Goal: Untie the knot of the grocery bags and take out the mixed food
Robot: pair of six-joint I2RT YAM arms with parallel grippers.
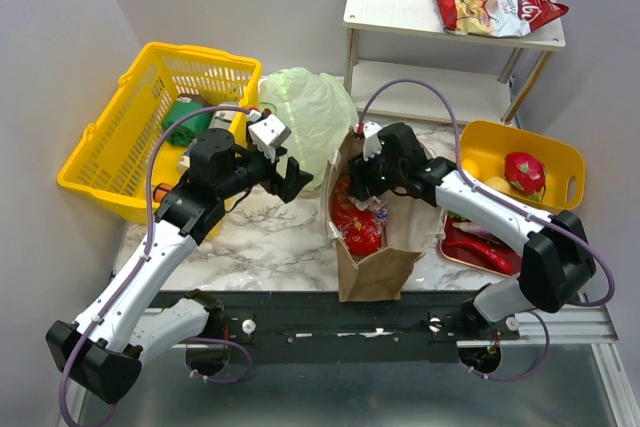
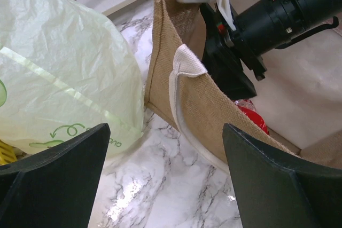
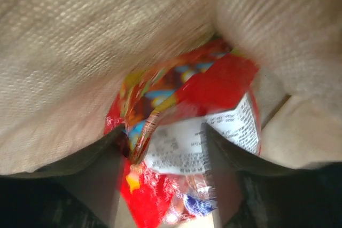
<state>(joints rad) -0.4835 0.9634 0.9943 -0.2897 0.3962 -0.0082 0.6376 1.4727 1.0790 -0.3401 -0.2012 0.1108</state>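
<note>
Observe that the right fingers (image 3: 227, 185), inside the stiff brown burlap bag (image 1: 375, 272), straddle a shiny red snack packet (image 3: 181, 94) for removal (you cannot tell whether clamped), while the left fingers (image 2: 53, 180) hover wide apart beside the pale green translucent plastic bag (image 2: 59, 78).

The stiff brown burlap bag (image 1: 375, 267) stands mid-bench (image 1: 270, 237), shiny red snack packets (image 1: 358, 227) inside it. Just behind-left lies the thin pale green plastic bag (image 1: 310, 112), with the yellow plastic mesh basket (image 1: 110, 157) further left. At right, the yellow plastic tray (image 1: 570, 162) holds a pink-red dragon fruit (image 1: 525, 172).
</note>
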